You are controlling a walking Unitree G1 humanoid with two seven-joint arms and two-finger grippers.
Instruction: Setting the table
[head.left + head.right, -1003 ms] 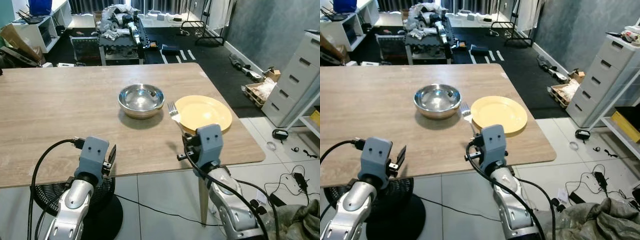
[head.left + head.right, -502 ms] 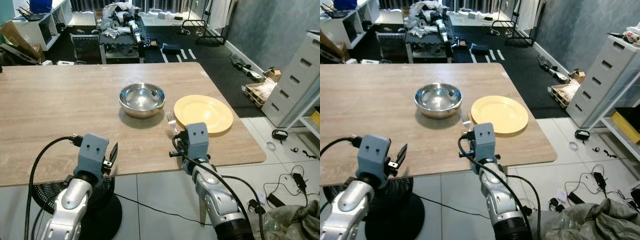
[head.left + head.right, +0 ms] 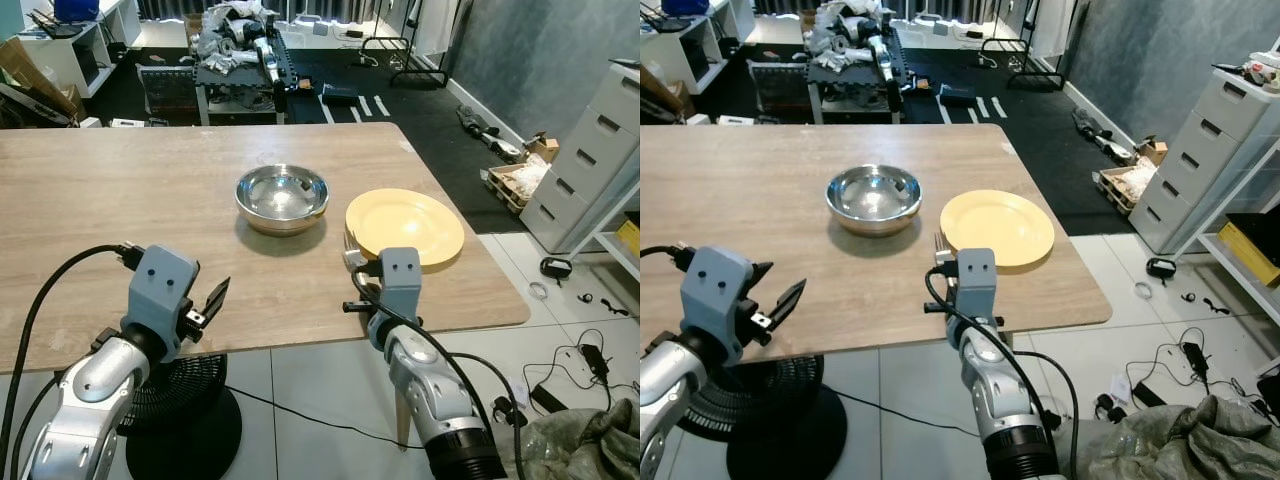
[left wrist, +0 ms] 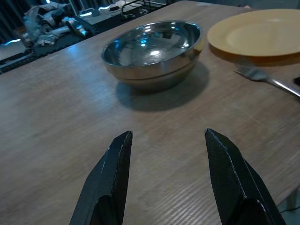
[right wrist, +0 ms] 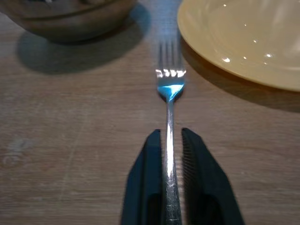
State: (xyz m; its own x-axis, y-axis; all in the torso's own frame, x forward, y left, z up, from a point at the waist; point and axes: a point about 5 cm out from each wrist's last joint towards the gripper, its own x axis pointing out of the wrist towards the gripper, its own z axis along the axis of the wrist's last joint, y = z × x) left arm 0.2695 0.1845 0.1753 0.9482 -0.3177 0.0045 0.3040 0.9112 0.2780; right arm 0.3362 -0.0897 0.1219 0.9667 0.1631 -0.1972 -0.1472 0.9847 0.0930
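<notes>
A steel bowl [image 3: 282, 197] stands mid-table on the wooden table [image 3: 120, 190], with a yellow plate [image 3: 405, 225] to its right. My right gripper [image 5: 168, 133] is slightly open around the handle of a fork [image 5: 169, 86]. The fork lies on the wood, tines pointing into the gap between bowl [image 5: 70, 18] and plate [image 5: 243, 37]; its tines [image 3: 940, 243] sit just left of the plate's near edge. My left gripper [image 4: 167, 136] is open over the table's near edge, facing the bowl [image 4: 152, 49], nothing between its fingers.
The table's front edge runs just below both wrists. A black fan base [image 3: 180, 440] stands on the tiled floor under it. White drawers [image 3: 590, 170] and floor cables [image 3: 590, 360] are to the right; a cluttered cart [image 3: 240, 55] stands beyond the table.
My right gripper has brought the fork down and nearer the table's front, beside the plate. My left arm has shifted to the left.
</notes>
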